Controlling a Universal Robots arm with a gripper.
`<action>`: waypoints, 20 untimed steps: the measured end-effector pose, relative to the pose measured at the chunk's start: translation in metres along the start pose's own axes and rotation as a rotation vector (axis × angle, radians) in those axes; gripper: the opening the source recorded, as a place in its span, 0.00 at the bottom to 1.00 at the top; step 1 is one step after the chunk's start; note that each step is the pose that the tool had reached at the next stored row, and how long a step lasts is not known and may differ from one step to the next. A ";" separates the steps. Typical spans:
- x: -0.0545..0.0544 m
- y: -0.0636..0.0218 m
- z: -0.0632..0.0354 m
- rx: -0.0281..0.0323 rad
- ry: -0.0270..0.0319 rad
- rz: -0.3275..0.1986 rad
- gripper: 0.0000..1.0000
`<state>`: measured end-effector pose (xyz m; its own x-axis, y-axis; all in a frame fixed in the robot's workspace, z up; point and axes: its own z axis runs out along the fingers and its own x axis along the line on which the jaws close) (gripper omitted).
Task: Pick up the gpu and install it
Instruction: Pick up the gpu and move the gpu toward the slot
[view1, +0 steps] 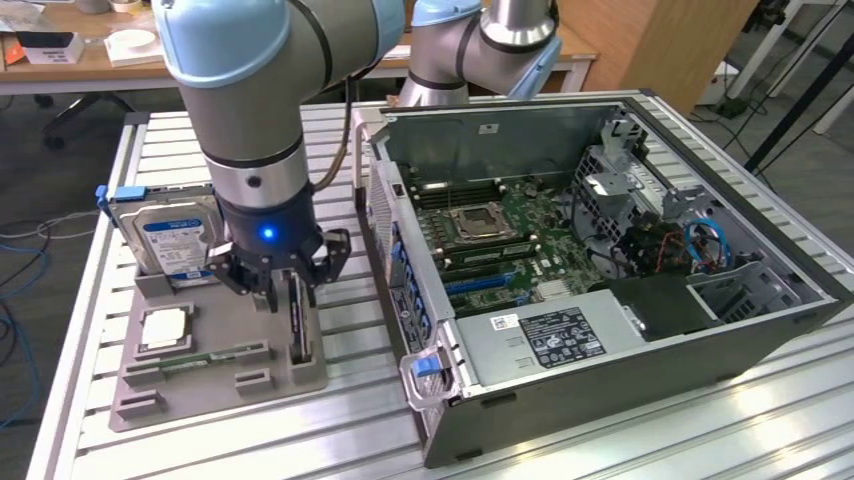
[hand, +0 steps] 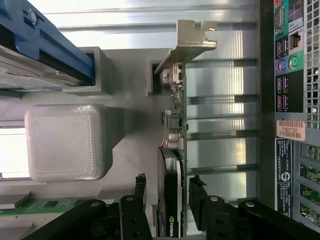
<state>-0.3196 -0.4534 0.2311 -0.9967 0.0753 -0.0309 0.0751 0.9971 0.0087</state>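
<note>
STEP I judge pick-up, grip not yet made | TOOL gripper (hand: 169, 197) jaws wide, straddling gpu (hand: 176, 125) | WHERE on edge in grey holder (view1: 200, 388), exterior view's left of case (view1: 587, 420) | NEXT needs pads (hand: 198, 194) square on both faces

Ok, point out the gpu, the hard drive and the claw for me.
gpu (hand: 176, 125): wrist view, on the board edge facing the camera.
hard drive (view1: 174, 243): exterior view, on its blue label.
claw (hand: 168, 179): wrist view, midway between its open fingertips, which straddle the gpu.
</note>
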 end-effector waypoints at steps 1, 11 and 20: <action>0.000 0.0000 0.0001 0.0007 0.0001 0.000 0.47; 0.000 0.0000 0.0003 0.0005 -0.0001 0.000 0.40; 0.000 0.0000 0.0003 0.0005 -0.0001 0.000 0.27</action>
<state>-0.3196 -0.4534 0.2308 -0.9967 0.0752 -0.0310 0.0750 0.9971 0.0082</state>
